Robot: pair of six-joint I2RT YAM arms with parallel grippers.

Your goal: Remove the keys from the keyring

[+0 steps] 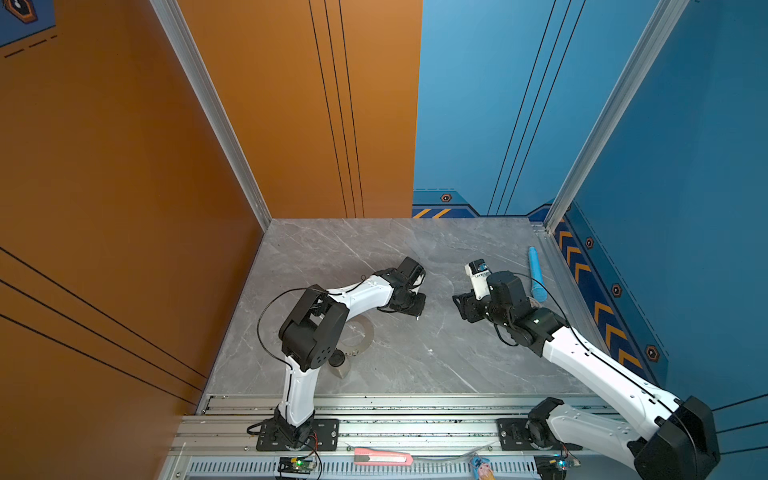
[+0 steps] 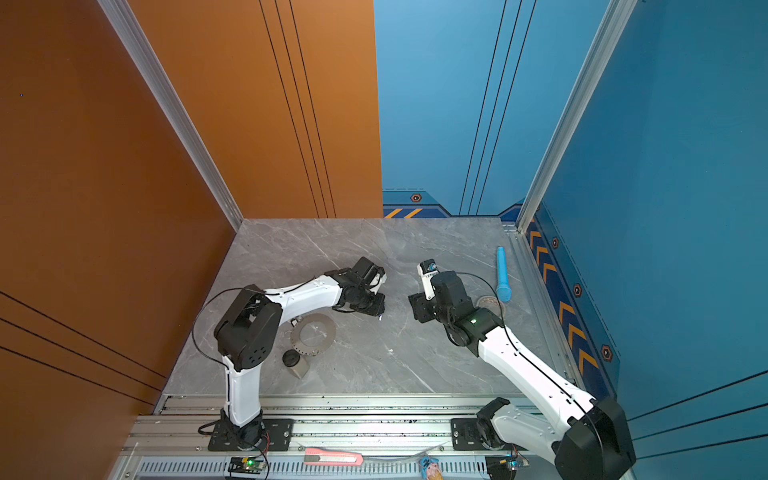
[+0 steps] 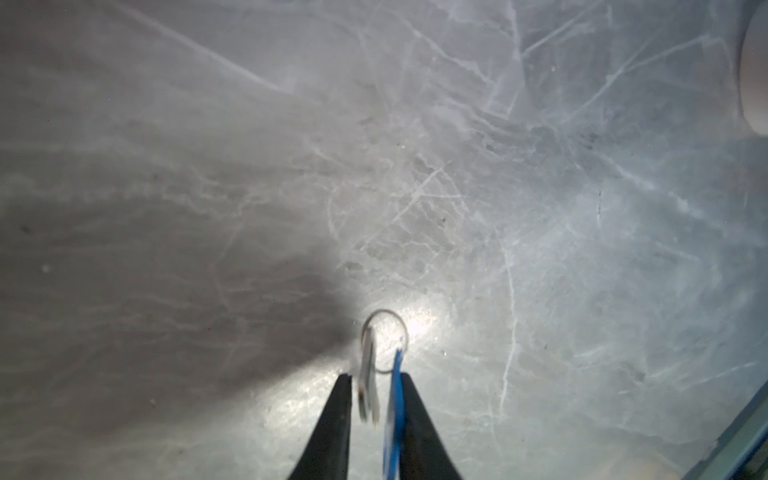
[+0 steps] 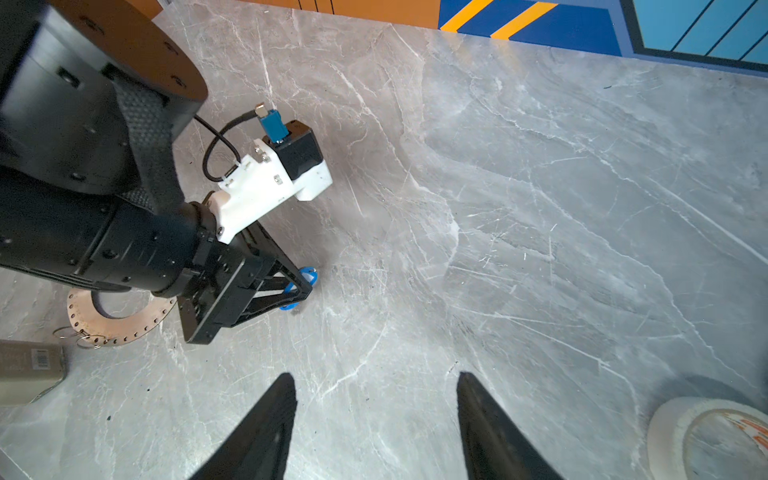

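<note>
i am looking down the left gripper (image 3: 375, 376), and its two black fingers (image 3: 332, 415) are standing a little apart. the keys, two small flat plastic tags, one blue (image 3: 394, 409) and one looking pale grey and blurry (image 3: 369, 392), are sitting edge-on in the gap. a thin gap is showing on both sides of the pale tag, so i am judging that nothing is being squeezed. a small thin wire loop (image 3: 384, 338) is joining the tags and poking out just past the fingertips. the tags' long sides are running the same way as the fingers, pointing down at the grey marble table (image 3: 540, 208). i cannot tell if they are touching it.

the keyring, a wide flat shiny metal ring with little holes round its rim (image 2: 331, 332), is lying flat toward the near left corner of the table. the keys are not touching it. they are out over the middle of the table.

the right gripper (image 4: 375, 376) is standing wide apart and holding nothing. it is facing the left gripper from the right edge's side, with only bare table between them. the keys are lying straight ahead of it, but the left arm is far nearer, as the keys are sitting right inside its fingers.
</note>
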